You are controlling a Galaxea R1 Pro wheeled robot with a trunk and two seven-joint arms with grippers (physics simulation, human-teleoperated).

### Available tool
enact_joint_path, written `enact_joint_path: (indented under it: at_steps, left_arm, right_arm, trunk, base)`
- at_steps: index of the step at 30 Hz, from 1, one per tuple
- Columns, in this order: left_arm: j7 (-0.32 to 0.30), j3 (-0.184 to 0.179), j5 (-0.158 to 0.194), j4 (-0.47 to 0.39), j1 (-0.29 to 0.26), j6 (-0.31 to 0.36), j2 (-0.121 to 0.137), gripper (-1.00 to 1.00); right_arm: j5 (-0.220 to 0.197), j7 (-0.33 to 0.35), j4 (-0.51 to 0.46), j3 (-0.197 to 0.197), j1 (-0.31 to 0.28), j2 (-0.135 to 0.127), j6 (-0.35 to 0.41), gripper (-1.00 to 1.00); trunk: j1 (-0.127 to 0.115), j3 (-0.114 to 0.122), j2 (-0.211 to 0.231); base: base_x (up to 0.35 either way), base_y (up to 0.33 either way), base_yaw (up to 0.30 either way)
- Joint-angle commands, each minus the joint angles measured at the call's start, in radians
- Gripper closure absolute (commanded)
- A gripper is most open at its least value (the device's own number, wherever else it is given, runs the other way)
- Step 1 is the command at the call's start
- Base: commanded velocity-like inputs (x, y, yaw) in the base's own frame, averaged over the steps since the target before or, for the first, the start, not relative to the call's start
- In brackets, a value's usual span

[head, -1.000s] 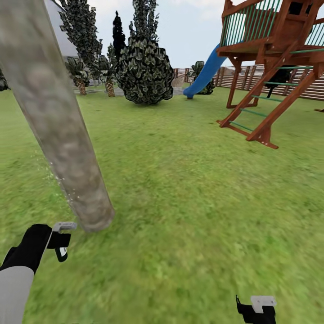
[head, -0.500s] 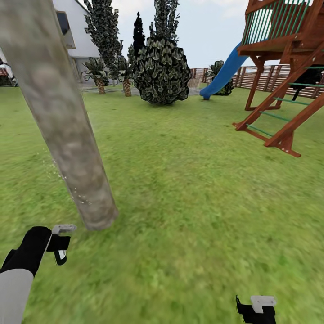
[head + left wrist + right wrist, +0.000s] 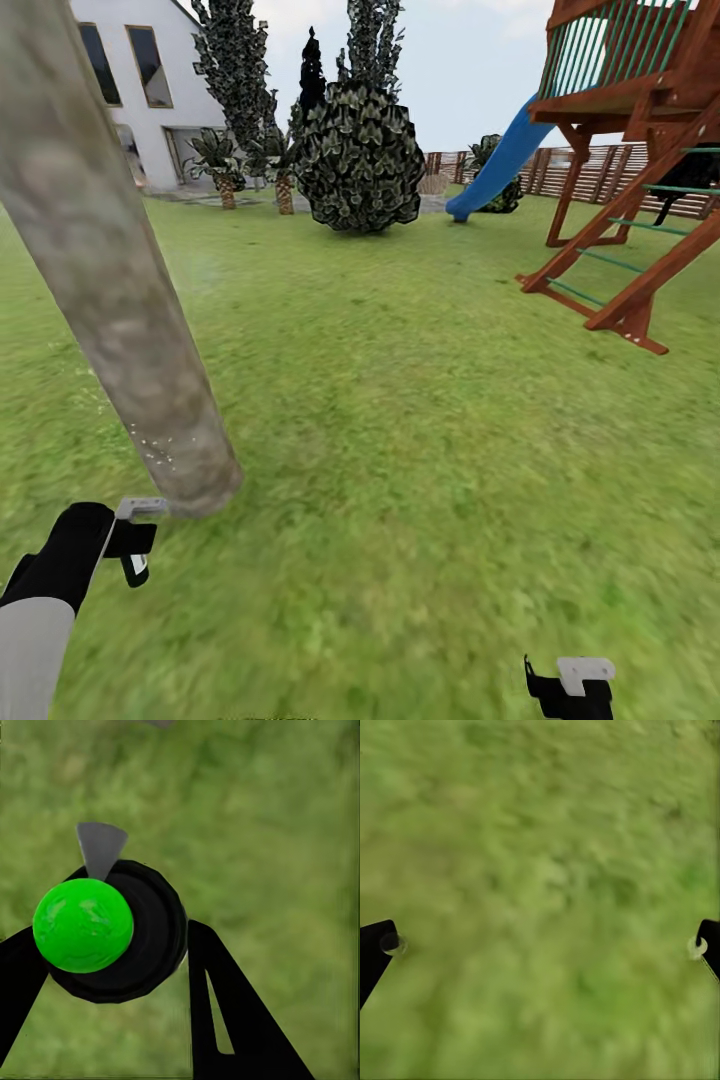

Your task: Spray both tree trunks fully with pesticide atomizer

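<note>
The atomizer (image 3: 112, 934) is gripped by the left gripper (image 3: 135, 540) near the trunk (image 3: 120, 300) base, seen end-on, nozzle toward the trunk. The right gripper (image 3: 540, 945) is spread wide.

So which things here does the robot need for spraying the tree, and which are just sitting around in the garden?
For the job:
- tree trunk, with whitish pesticide specks near its base
- pesticide atomizer, gripped in the left gripper

Just around:
- wooden play tower and its blue slide
- dark round bush
- white house
- right gripper, open over grass
</note>
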Motion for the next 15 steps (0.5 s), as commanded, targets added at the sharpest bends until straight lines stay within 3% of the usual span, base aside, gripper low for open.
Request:
enact_joint_path:
  at_steps: [1, 11, 15]
  left_arm:
    - [-0.01, 0.003, -0.011, -0.002, -0.001, 0.003, -0.001, 1.0]
    - [-0.01, 0.004, -0.011, -0.003, -0.001, 0.003, -0.001, 1.0]
    - [-0.01, 0.004, -0.01, -0.003, -0.001, 0.004, -0.001, 1.0]
  right_arm:
    - [0.011, -0.008, 0.002, -0.004, -0.001, 0.0, -0.003, -1.0]
    - [0.011, -0.008, 0.002, -0.004, -0.001, 0.0, -0.003, -1.0]
    - [0.011, -0.008, 0.002, -0.004, -0.001, 0.0, -0.003, -1.0]
  trunk:
    - [0.0, -0.001, 0.0]
    - [0.0, -0.001, 0.0]
    - [0.0, -0.001, 0.0]
  base:
    - [0.006, -0.268, 0.251]
    - [0.13, -0.258, 0.274]
    - [0.18, -0.24, 0.099]
